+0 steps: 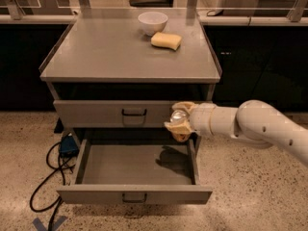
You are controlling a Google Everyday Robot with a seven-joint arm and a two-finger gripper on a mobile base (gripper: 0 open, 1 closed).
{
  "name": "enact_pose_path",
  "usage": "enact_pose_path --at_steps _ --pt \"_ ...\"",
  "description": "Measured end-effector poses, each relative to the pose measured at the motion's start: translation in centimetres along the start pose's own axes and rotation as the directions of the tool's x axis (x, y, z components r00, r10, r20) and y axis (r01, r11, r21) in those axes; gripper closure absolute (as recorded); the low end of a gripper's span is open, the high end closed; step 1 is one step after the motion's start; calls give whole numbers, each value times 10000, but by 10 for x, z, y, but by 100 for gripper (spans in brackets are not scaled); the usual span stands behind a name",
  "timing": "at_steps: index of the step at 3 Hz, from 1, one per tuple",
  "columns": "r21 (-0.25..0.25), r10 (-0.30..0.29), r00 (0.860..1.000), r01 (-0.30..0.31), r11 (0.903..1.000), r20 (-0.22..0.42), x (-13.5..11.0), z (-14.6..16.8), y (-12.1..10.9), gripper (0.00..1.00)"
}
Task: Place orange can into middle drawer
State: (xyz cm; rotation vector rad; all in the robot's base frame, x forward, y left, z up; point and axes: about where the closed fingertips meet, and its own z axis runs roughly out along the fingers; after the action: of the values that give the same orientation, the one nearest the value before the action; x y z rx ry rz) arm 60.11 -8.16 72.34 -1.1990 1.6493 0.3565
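Tan-padded and clenched, the two-finger gripper (177, 122) at the end of the white, rounded robot arm (250, 124) grasps the orange can (178, 117), a small drink can with a silvery top and a mottled orange-brown body. The can hangs in the air above the right rear part of the middle drawer (134, 195), the wide grey metal drawer with a low front panel and a small dark handle. It touches neither the floor nor the walls of that drawer. The drawer is pulled well out, its floor bare except for a dark shadow under the can.

Just above the middle drawer and behind the can is the closed, taller-fronted grey upper drawer (96, 113). Higher up, on the flat grey cabinet top (115, 52), a round white bowl (152, 22) and a yellow sponge block (166, 40) stand just beside each other. Left of the middle drawer, black cables (45, 177) trail on the speckled floor.

By my judgement, pickup and carry are done. What is left is to lower the can, let go of it and withdraw.
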Motion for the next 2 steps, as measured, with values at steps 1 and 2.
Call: enact_pose_path --at_steps 1,2 --pt "52 327 9995 -327 9995 25 21 12 1 100" --pt "356 -63 10000 64 9993 -9 15 4 -5 100"
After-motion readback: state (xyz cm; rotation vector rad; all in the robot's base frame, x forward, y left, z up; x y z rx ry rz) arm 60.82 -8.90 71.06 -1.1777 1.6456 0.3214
